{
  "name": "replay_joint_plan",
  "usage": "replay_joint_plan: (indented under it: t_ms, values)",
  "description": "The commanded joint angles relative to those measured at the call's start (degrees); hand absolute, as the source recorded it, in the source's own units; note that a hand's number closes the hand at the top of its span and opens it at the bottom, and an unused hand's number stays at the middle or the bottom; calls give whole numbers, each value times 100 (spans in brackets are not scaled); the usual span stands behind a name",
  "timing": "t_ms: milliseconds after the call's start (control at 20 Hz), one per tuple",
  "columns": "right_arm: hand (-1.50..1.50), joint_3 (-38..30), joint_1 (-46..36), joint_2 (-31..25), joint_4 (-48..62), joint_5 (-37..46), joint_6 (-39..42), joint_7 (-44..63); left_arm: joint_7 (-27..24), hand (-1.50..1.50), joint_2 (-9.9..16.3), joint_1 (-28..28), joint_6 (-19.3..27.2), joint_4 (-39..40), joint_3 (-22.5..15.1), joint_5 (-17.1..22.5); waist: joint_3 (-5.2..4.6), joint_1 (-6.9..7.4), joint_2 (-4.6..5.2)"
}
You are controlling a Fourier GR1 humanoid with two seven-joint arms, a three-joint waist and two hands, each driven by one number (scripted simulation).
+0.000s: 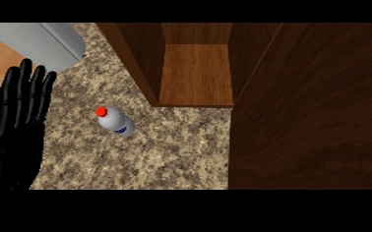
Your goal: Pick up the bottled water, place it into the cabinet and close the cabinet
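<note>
In the head view, the bottled water (116, 121) is seen standing on the speckled counter (167, 152), left of centre in the frame, just below and to the left of the open cabinet (196, 73). Its red cap (102, 111) is turned towards the viewer and appears at the upper left of the body, so the long axis is judged to be upright or close to it, with the base hidden beneath the clear body.

The left hand (23, 108) is shown at the left edge of the frame, resting with its fingers straight and spread, holding nothing, well apart from the bottle. The right hand is not seen. The cabinet's door (305, 108) is swung open and fills the right of the frame. A grey appliance (44, 42) is partly seen at the upper left.

The bottle is judged to be light, fairly stiff but slightly yielding, and smooth enough to slip. It would best be taken round the middle of the body, below the cap, from the side, so that it is not tipped.
</note>
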Motion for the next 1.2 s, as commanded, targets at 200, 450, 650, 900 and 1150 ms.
replay_joint_plan:
  t_ms: [200,450,650,900,1150]
  values:
    - [-150,342,1016,3,-291,160,293,-65,583,-150,-569,111,1195,-597,-473,-1405,-44,-133,-129]
    - [-150,704,1631,-55,-1177,-970,861,801,1075,-150,-581,536,2520,-748,-1091,-295,-49,-172,-154]
    - [-150,447,2334,-283,-1750,-1428,1202,760,1035,-150,-585,1248,2877,-1283,-1830,-812,-46,-131,-140]
    - [-150,633,3316,-149,-2690,-1383,1297,761,1014,-150,-586,1840,3265,-1769,-2783,-1300,-46,-161,-159]
    - [-150,730,3645,-113,-2774,-1318,1453,610,1172,-150,-541,2354,3383,-2199,-3321,-1778,-46,-137,-156]
